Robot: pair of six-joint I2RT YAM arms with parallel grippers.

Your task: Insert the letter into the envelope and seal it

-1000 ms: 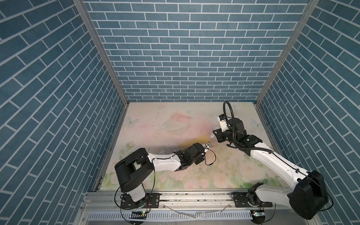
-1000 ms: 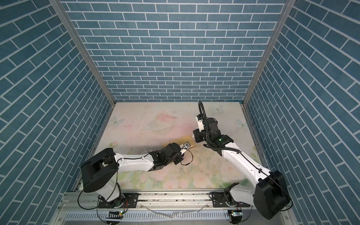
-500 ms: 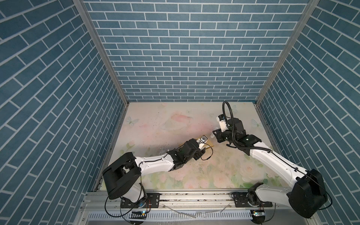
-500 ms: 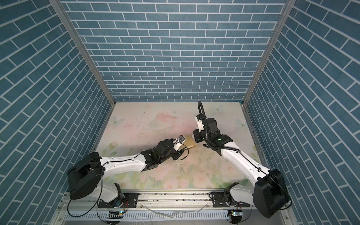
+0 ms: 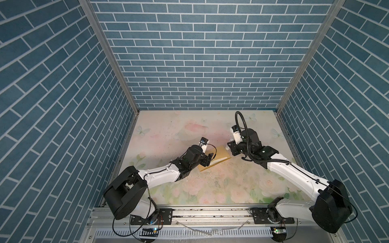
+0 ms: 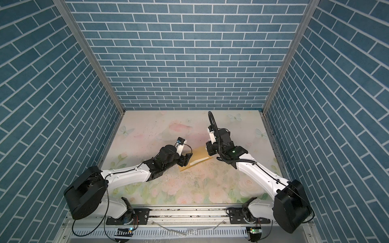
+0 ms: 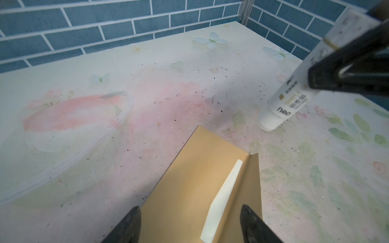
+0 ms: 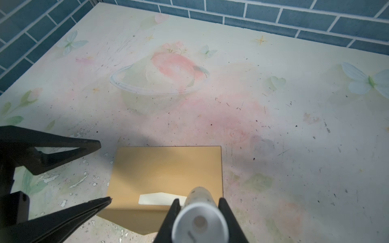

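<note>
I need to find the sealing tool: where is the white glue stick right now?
The white glue stick is clamped in the right hand, tilted down, just beyond the mustard-yellow envelope near the table's middle in both top views.

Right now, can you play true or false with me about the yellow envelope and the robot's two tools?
1. The right tool is shut on a white glue stick. True.
2. The left tool is squeezing the envelope. False: its two sides stand apart and hold nothing.
3. The envelope lies flat on the flowery table. True.
4. The envelope's flap is stuck down shut. False: it is open, and a pale strip shows beside the fold.
5. The envelope is blue. False: it is mustard yellow.
</note>
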